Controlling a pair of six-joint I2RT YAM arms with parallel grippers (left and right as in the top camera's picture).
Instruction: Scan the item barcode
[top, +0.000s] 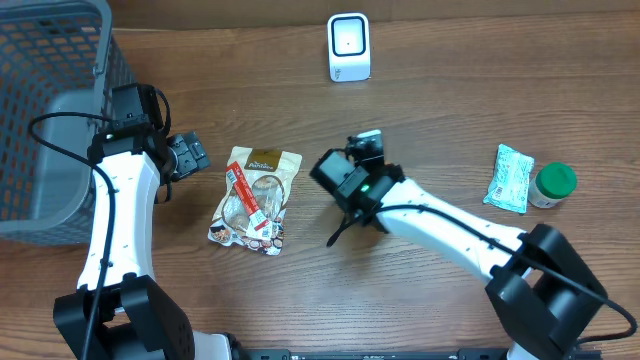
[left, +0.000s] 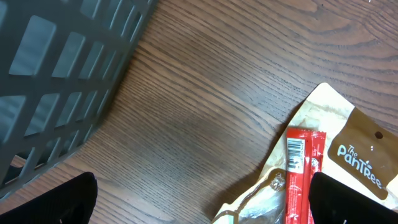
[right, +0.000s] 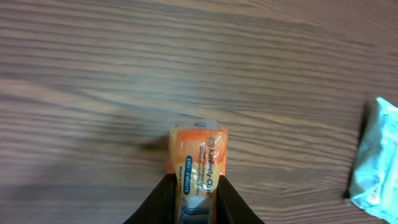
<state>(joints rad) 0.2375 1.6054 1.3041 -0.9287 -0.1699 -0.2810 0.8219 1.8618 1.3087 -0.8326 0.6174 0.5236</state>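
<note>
The right tool is closed narrow on a small orange plastic-wrapped tissue packet, one finger on each long side; the packet pokes out ahead of the tips over the brown wooden tabletop, near its middle. So the pick looks done. What is left, as I judge it, is the scan itself: the white box-shaped scanner stands well apart at the far edge, and the packet has yet to be carried over and turned so its barcode faces the window. I can see no barcode on the side that shows.

The left tool is wide and holds nothing; it hovers between the grey mesh basket and the brown snack pouch, which has a red stick packet lying on it.

From overhead the right tool covers the orange packet, so only the wrist camera shows the hold; only overhead shows the scanner, and the green-lidded jar on the right, touching the pale green crinkled packet that the right wrist view shows too. The left wrist view alone picks out the pouch's lettering and a barcode on the red stick.
</note>
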